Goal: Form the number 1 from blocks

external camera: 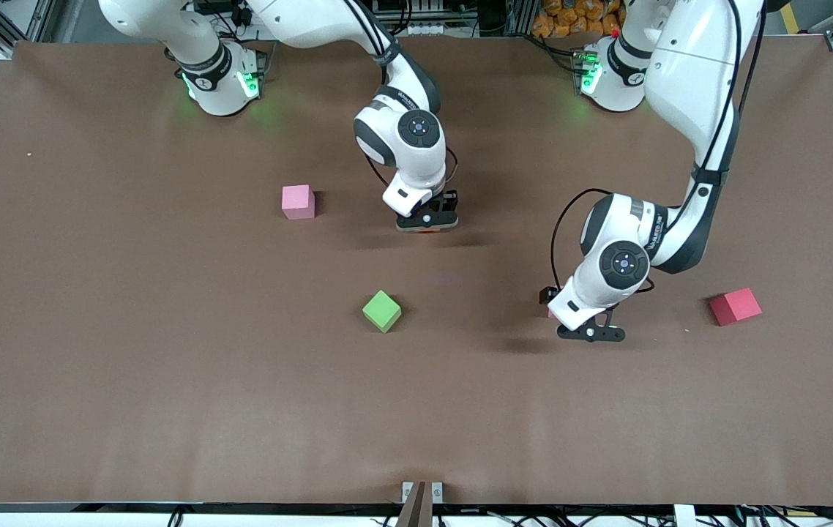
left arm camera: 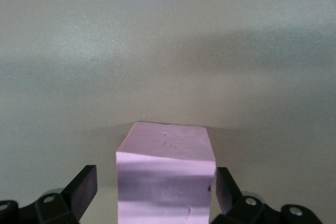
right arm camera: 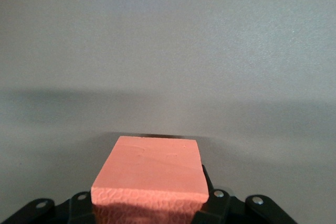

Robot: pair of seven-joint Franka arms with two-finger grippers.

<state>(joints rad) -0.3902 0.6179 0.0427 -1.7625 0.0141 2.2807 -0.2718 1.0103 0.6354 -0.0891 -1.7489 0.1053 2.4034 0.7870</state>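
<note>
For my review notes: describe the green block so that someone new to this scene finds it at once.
Start at the brown table and go to its middle. The green block lies there alone, nearer the front camera than the right claw. It is the only green cube, and it sits turned at an angle, unlike the squarely set pink block.

Brown table (external camera: 131, 380) with pink block (external camera: 298, 201), green block (external camera: 381, 310), red block (external camera: 735, 306).

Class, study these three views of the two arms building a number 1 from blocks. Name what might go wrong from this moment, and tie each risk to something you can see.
1. The left gripper straddles the pale purple block with a gap on one side, so closing may push it askew.
2. The right gripper grips the orange block only at its lower edge; it might slip.
3. Both arms work near the green block and could knock it.
</note>
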